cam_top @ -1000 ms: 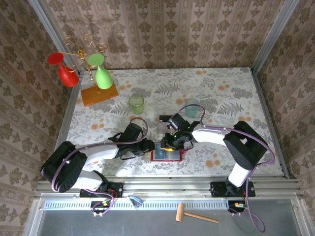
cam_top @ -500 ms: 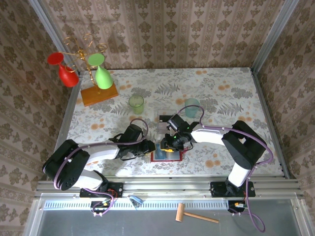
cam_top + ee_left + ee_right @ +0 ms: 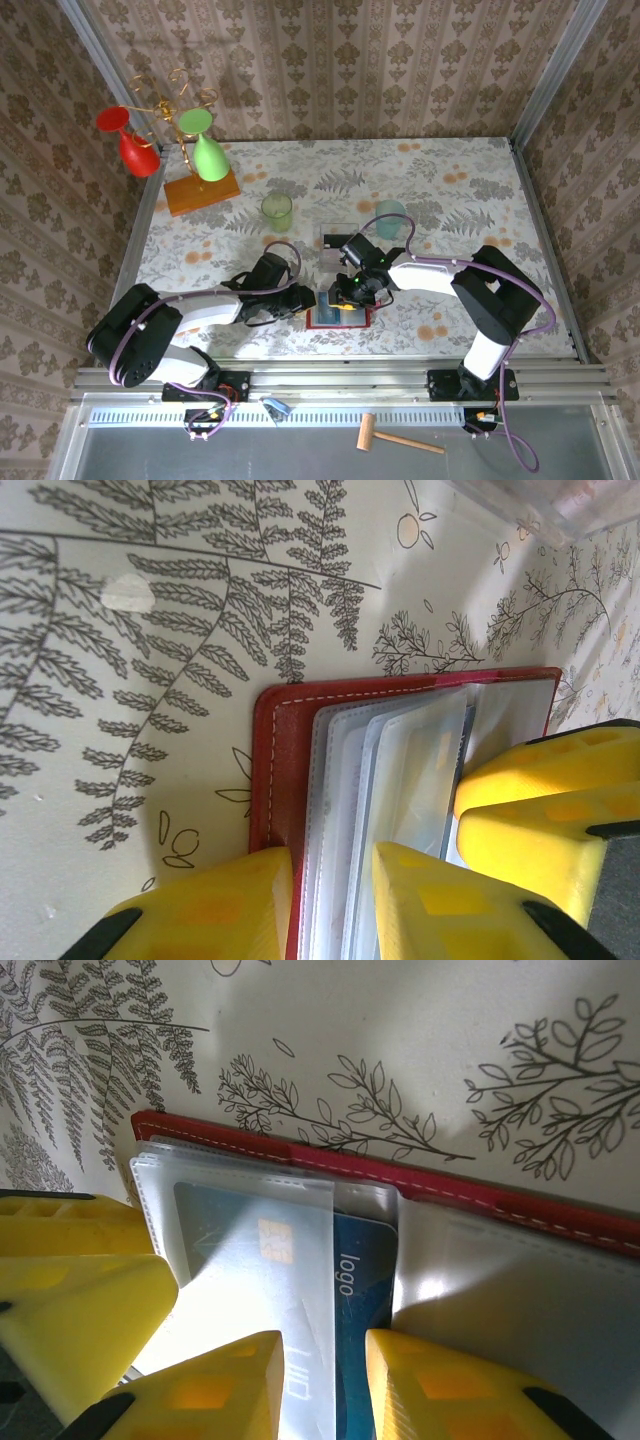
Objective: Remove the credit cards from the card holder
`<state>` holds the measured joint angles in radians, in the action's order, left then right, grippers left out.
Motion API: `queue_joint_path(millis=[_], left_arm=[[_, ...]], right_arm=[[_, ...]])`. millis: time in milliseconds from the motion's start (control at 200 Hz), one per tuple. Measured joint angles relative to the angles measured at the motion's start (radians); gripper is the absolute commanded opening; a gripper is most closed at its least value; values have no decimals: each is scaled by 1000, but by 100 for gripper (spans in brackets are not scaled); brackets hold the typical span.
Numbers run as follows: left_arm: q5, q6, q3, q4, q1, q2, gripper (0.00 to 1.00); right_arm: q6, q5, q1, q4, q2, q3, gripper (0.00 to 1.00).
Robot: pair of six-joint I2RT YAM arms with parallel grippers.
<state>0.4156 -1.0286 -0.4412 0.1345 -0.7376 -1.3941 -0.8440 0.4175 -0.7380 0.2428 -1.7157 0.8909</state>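
Note:
The red card holder lies open near the table's front edge, its clear pockets fanned out. A dark blue credit card marked "logo" sticks partly out of a clear pocket. My right gripper points down at it, jaws a little apart, one on the pocket and one at the card's bared edge. My left gripper straddles the holder's stitched red edge and its sleeves, also slightly apart. In the top view both grippers meet over the holder, left and right.
A pale flat rectangle lies just behind the right gripper. A green cup and a teal cup stand mid-table. An orange base block with a rack of red and green glasses sits at the back left.
The right gripper has shifted slightly over the card holder. The left arm has not visibly moved.

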Motion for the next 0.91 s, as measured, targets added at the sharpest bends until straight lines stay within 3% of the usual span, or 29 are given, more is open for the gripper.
queue_joint_path(millis=[330, 665, 905], left_arm=[[-1, 0, 0, -16, 0, 11, 29], [-21, 6, -39, -135, 0, 88, 29], [-21, 12, -74, -158, -19, 97, 16]], right_arm=[[4, -15, 0, 0, 6, 2, 29], [4, -26, 0, 0, 45, 2, 29], [3, -24, 0, 0, 52, 2, 28]])
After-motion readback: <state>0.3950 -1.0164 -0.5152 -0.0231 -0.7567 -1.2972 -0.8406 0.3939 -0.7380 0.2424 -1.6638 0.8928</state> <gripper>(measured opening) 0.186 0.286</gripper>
